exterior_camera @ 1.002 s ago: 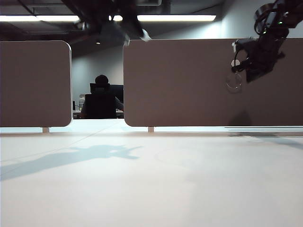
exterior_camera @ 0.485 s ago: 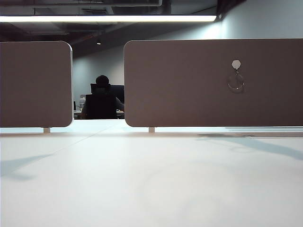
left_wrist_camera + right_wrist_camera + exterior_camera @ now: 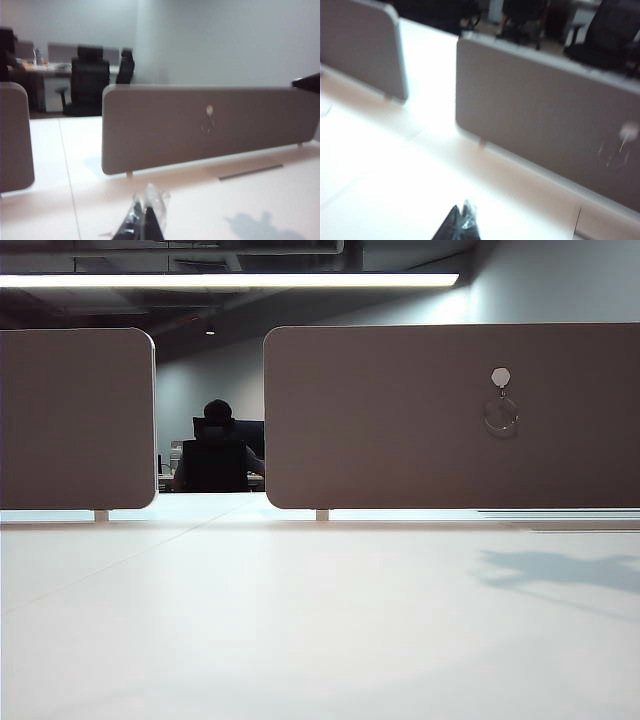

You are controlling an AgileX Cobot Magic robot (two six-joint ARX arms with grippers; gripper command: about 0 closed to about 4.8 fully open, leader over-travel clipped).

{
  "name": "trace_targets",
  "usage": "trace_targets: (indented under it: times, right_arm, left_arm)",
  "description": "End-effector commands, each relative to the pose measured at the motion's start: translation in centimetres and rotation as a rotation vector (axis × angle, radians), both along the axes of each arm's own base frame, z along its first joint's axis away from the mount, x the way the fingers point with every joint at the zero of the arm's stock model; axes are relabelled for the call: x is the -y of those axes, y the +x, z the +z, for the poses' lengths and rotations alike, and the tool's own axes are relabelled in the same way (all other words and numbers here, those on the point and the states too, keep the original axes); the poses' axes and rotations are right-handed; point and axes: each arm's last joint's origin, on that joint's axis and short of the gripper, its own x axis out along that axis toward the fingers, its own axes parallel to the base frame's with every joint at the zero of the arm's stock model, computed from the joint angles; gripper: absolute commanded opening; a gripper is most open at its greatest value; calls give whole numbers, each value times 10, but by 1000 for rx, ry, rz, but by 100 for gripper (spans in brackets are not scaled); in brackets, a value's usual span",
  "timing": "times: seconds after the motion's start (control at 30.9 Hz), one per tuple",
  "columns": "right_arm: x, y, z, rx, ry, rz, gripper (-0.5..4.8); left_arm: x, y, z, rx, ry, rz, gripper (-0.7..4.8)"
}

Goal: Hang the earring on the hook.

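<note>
The hook (image 3: 500, 378) is a pale hexagonal pad on the grey partition panel (image 3: 400, 420), right of centre in the exterior view. The earring (image 3: 501, 416), a thin silver hoop, hangs from it just below. Both also show in the left wrist view, hook (image 3: 209, 109) above earring (image 3: 207, 125), and blurred in the right wrist view, hook (image 3: 629, 131) and earring (image 3: 614, 154). Neither arm shows in the exterior view. My left gripper (image 3: 145, 215) is shut with nothing in it, well back from the panel. My right gripper (image 3: 462, 217) is also shut and empty, far from the hook.
A second grey panel (image 3: 75, 420) stands at the left with a gap between the two. A seated person (image 3: 215, 445) and office chairs are behind. An arm's shadow (image 3: 560, 570) lies on the white table (image 3: 300, 620) at the right.
The right arm, a second ago up at the hook, has left the exterior view. The earring now hangs free on the hook. The shadow on the left of the table has gone.
</note>
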Motion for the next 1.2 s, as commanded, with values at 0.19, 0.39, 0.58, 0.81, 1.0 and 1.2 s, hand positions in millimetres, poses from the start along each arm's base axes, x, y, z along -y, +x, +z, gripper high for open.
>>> trace_targets:
  times: [0.19,0.39,0.58,0.81,1.0,1.2]
  right_arm:
    - [17,-77,-76,70,170,44,-5]
    - [24,-106,-161,25,229,72,-5]
    - [27,-117,-225,28,236,92,-5]
    - [28,-119,-278,-51,245,79,-5]
    - [27,-118,-304,-89,233,68,-5]
    - [27,-116,-319,-136,220,61,-5]
  left_arm:
    - [9,11,-53,-81,-15,-77,-6]
    - [31,40,-95,-123,-21,-169,-5]
    - [45,63,-141,-126,-22,-170,-6]
    - [51,74,-185,-232,28,-164,-6]
    - [54,77,-209,-281,52,-156,-6]
    - [55,80,-232,-329,77,-153,-6]
